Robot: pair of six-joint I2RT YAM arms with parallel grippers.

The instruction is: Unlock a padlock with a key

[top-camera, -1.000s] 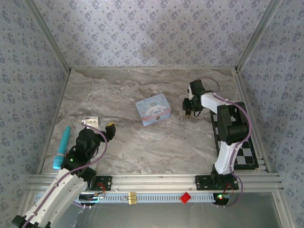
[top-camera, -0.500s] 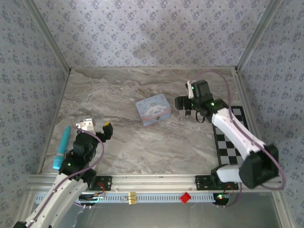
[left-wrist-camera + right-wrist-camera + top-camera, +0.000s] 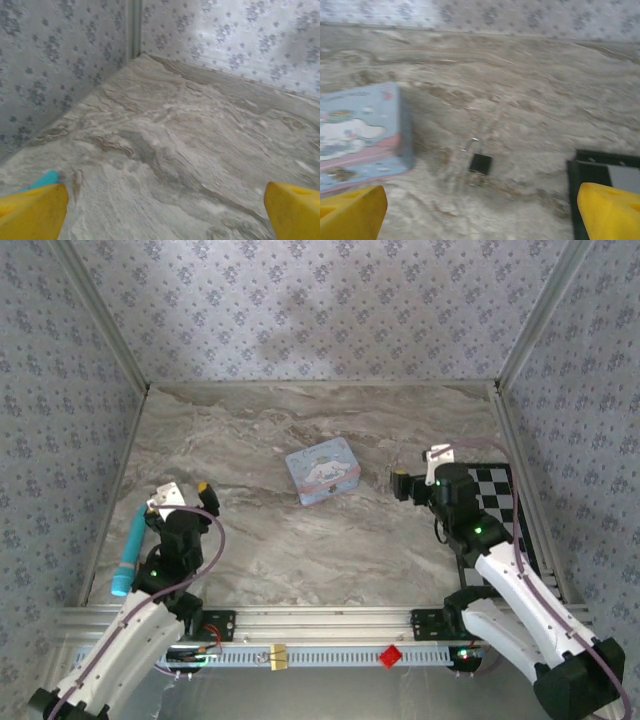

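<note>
Top view: left gripper [image 3: 184,491] hovers near the table's [image 3: 300,550] left edge and right gripper [image 3: 416,468] near the right edge. Both sit off the work, the right one backing away from the padlock. Count: one light-blue cartoon tin [image 3: 322,470] mid-table toward the far edge, one turquoise tool [image 3: 130,550] along the left edge, one checkerboard mat [image 3: 505,510] along the right edge.

Left wrist view: jaws spread wide, nothing between them. It faces bare marble toward the far-left corner, not the lock.

Right wrist view: jaws wide and empty, looking down on one padlock [image 3: 480,163]. It lies on the table between tin and mat, touching neither. There's a pale glint just beyond it; key or shackle, can't tell. No key confirmed. Reads as a retreat after letting go.
</note>
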